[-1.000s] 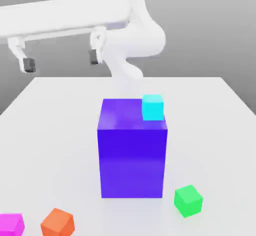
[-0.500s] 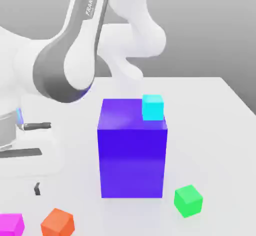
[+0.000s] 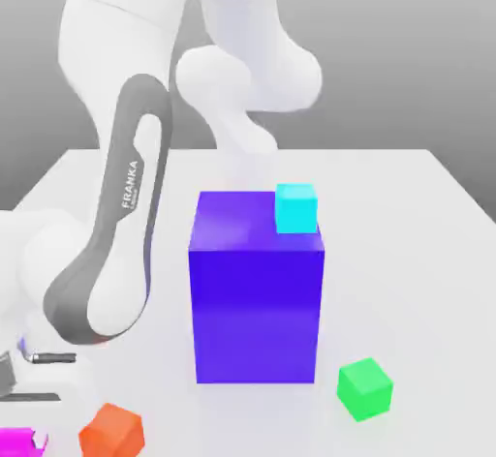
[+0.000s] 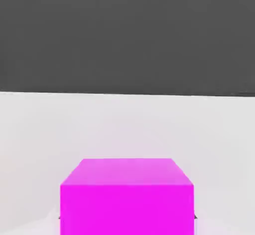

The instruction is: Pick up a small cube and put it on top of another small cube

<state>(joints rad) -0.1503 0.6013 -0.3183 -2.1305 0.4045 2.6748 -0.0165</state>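
- White table [image 3: 407,213], grey backdrop.
- Arm [image 3: 126,223] bent low, hand at the table.
- Gripper closed on the small magenta cube [image 4: 127,196], resting on the table; orange cube [image 3: 112,432] just beside.

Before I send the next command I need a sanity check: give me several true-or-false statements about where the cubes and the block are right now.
1. The cyan cube sits on top of the big blue-purple block. True.
2. The green cube is stacked on the orange cube. False: both rest on the table, the green one toward the exterior view's right of the block, the orange one toward its left.
3. The magenta cube is close in front of the hand camera. True.
4. The magenta cube lies on the block's top. False: it is at table level, at the exterior view's lower left corner, beside the orange cube.
5. The block stands upright on the table. True.
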